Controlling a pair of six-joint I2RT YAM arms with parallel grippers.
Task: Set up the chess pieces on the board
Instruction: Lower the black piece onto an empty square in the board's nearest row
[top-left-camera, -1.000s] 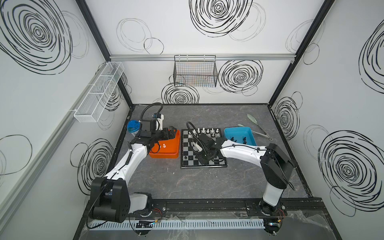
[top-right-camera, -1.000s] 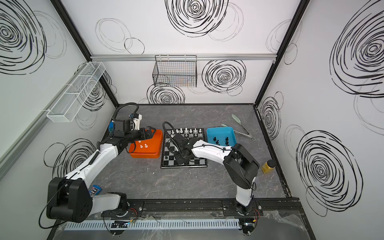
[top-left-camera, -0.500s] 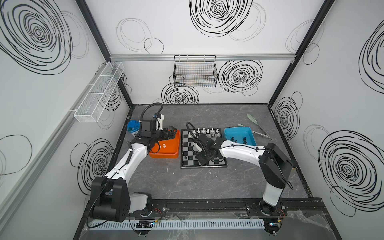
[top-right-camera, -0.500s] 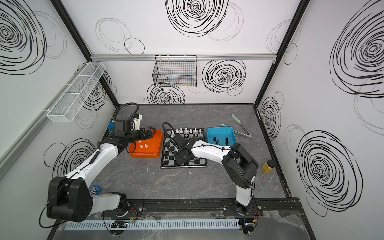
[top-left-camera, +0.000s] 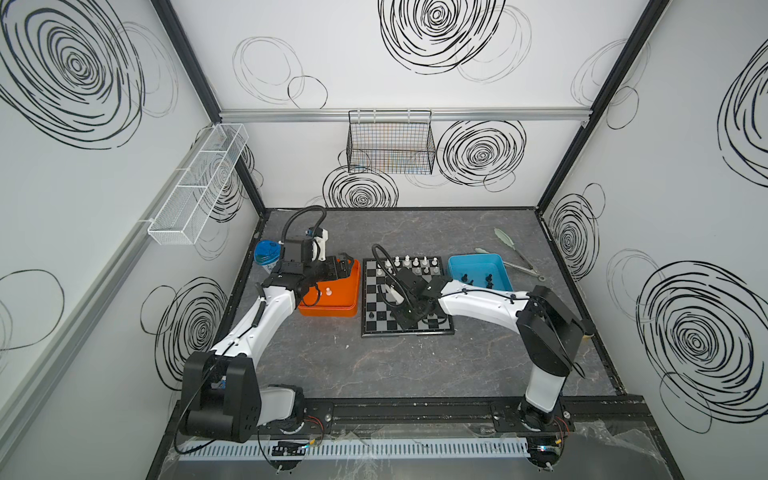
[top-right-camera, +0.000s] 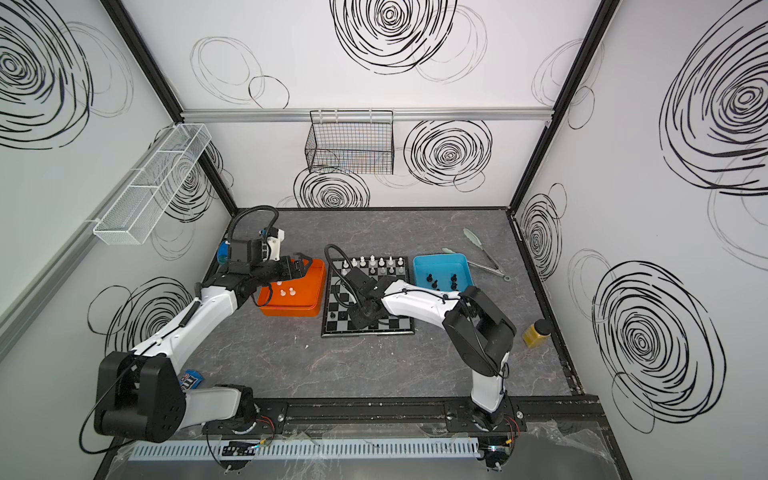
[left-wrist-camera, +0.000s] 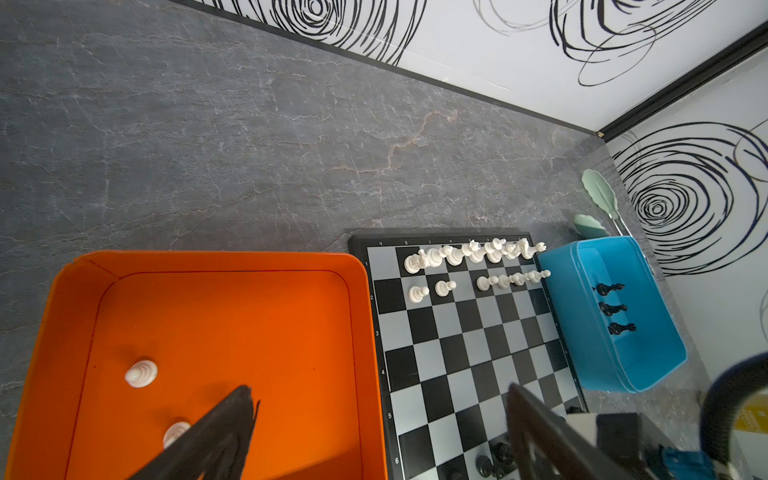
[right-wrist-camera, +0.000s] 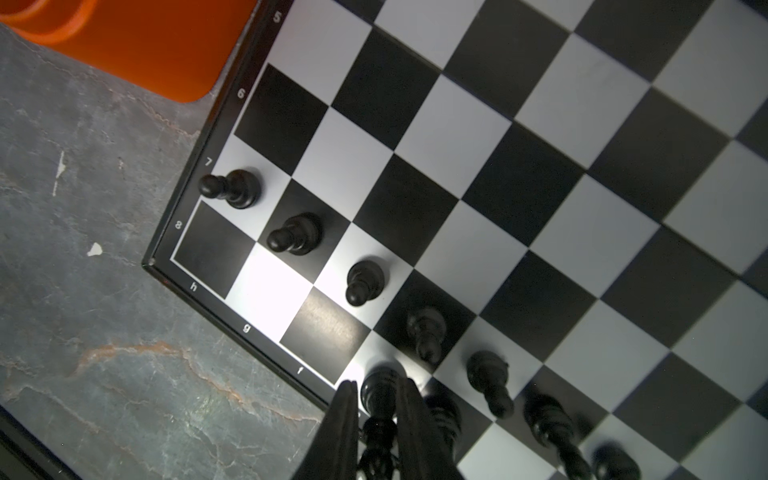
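1. Not much has changed in the last second, both arms sit where they were.
2. My right gripper (right-wrist-camera: 378, 382) is clamped on a black piece (right-wrist-camera: 380, 395) at the board (right-wrist-camera: 490, 137) edge row, one square past f. I can't tell if it's touching down yet.
3. My left gripper (left-wrist-camera: 380, 388) hangs wide open and empty over the orange tray (left-wrist-camera: 216, 259), with two white pieces (left-wrist-camera: 141, 373) inside.
4. My read is that it's mid-placement and letting go comes next. More black ones wait in the blue tray (top-left-camera: 476, 266).

board (top-left-camera: 374, 300) black-grey checkered; orange tray (top-left-camera: 328, 311); blue tray (top-left-camera: 462, 266) (walls (top-left-camera: 291, 166) swirl-patterned)
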